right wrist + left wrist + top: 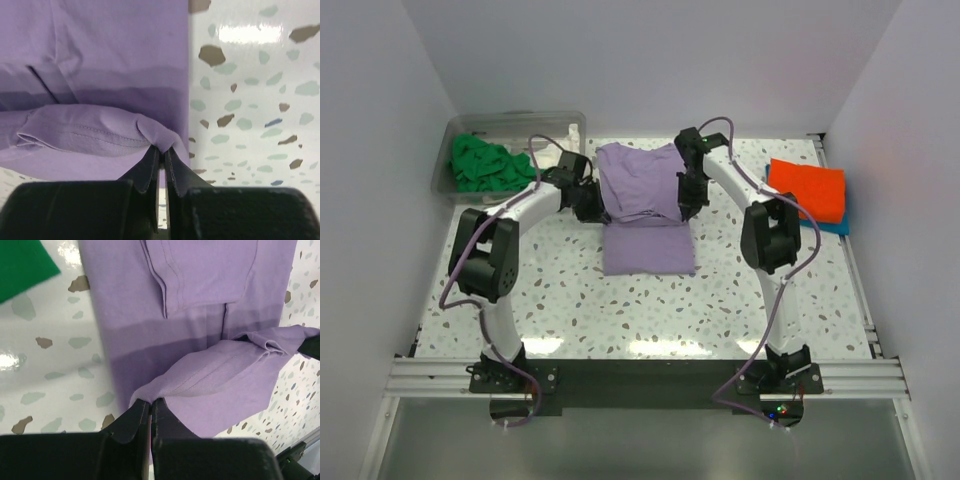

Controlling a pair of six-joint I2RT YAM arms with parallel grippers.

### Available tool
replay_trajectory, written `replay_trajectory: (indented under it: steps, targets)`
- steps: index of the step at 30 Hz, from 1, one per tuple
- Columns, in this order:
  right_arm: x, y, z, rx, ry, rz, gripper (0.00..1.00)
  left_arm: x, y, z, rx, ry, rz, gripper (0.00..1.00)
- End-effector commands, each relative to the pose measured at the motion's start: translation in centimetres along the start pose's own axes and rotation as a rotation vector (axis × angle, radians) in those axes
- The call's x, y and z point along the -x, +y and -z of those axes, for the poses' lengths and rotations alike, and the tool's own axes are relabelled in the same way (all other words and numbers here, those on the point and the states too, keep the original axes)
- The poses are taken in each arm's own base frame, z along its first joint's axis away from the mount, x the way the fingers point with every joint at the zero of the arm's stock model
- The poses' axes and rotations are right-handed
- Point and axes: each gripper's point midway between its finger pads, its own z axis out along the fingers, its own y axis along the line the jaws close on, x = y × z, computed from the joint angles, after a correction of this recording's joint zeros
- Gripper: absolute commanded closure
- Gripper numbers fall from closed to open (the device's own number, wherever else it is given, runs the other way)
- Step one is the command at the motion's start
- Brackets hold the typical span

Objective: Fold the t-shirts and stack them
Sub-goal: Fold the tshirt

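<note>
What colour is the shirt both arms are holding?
The shirt is lavender purple, best seen from top external.

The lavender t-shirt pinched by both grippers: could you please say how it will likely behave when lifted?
Probably floppy: the lavender t-shirt drapes in soft folds between the left gripper and the right gripper. Likely light, since thin fingertip pinches hold its edge up. It might slip, as each pinch catches only a small fold.

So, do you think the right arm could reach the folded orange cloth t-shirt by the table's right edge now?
Probably not: the way to the orange t-shirt looks free, but the right gripper is shut on the lavender purple t-shirt and must release first.
</note>
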Motion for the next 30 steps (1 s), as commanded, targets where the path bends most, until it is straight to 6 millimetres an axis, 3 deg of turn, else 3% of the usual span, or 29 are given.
replay_trajectory:
  steps: [1,6,9,10,12,13,14,15,19,22,23,25,26,27,30]
  targets:
    - [2.6,0.3,0.4,0.022,-0.065,0.022,1.00,3.1,-0.8,-0.1,-0.054,-0.071,-0.047,1.00]
    - [3.8,0.8,-1.0,0.050,-0.061,0.022,1.00,3.6,-0.2,-1.6,-0.054,-0.057,-0.045,0.99]
    - [4.5,1.1,-1.4,0.068,-0.064,0.015,1.00,4.5,-0.6,-1.7,-0.067,-0.078,-0.054,0.84]
    - [5.0,1.2,-1.2,0.077,-0.077,0.012,1.00,4.8,-0.8,-1.6,-0.071,-0.087,-0.059,0.70]
    - [5.3,1.4,-1.4,0.090,-0.076,0.003,0.97,5.5,-1.4,-1.4,-0.087,-0.105,-0.071,0.60]
    - [5.8,1.5,-0.9,0.099,-0.090,-0.003,0.87,5.8,-1.6,-1.3,-0.090,-0.112,-0.073,0.50]
    - [6.0,1.6,-0.7,0.108,-0.098,-0.007,0.76,5.9,-1.9,-1.0,-0.104,-0.115,-0.078,0.46]
    - [6.8,1.7,0.9,0.124,-0.139,-0.015,0.47,6.2,-3.2,0.0,-0.151,-0.142,-0.106,0.40]
    - [7.2,1.8,2.9,0.139,-0.185,-0.015,0.39,5.6,-4.4,1.4,-0.205,-0.173,-0.153,0.37]
    - [6.8,2.5,5.1,0.198,-0.222,-0.012,0.38,3.7,-5.5,2.2,-0.252,-0.199,-0.231,0.37]
    - [6.4,2.7,4.6,0.211,-0.215,-0.017,0.37,1.7,-5.8,2.2,-0.261,-0.184,-0.255,0.37]
    - [5.7,3.7,5.7,0.249,-0.226,-0.005,0.37,0.7,-6.6,2.4,-0.286,-0.215,-0.315,0.37]
    - [5.1,4.1,5.3,0.254,-0.215,0.003,0.37,-1.3,-7.0,2.3,-0.300,-0.200,-0.344,0.37]
    - [4.7,4.5,5.2,0.262,-0.212,0.011,0.37,-1.2,-8.0,2.5,-0.327,-0.242,-0.383,0.37]
    - [3.8,5.5,4.3,0.269,-0.188,0.021,0.37,-4.1,-9.3,2.3,-0.363,-0.248,-0.457,0.37]
